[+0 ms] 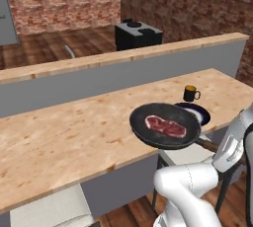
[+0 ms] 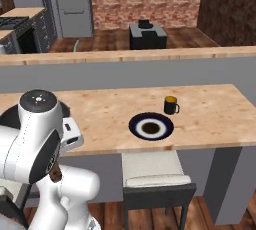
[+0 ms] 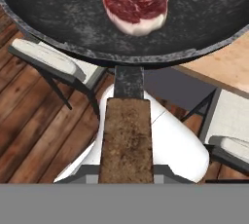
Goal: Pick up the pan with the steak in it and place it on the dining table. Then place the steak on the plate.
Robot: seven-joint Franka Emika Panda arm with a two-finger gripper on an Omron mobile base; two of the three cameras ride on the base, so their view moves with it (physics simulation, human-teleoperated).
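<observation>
- Carrying the pan (image 1: 165, 126) to the surface (image 1: 74, 132) is the step in hand, in my judgement: in the left base view the pan is held in the air over the near edge of the surface, just beside the plate (image 1: 200, 114).
- The steak (image 1: 165, 126) lies flat near the middle of the pan; in the hand view it sits toward the far side, away from the handle (image 3: 127, 138).
- The end effector holds the pan by the wooden handle, which runs straight down to the bottom of the hand view. The fingers themselves are hidden, so I cannot tell exactly how they close, but the pan hangs from this grip alone.
- To do it well, keep the pan level so that the steak does not slide, and move it further over the wood before lowering.
- Choose a bare spot to the left of the plate and away from the mug (image 1: 190, 93), so the rim does not knock either of them.
- Lower slowly until the bottom rests flat, and only then release.
</observation>
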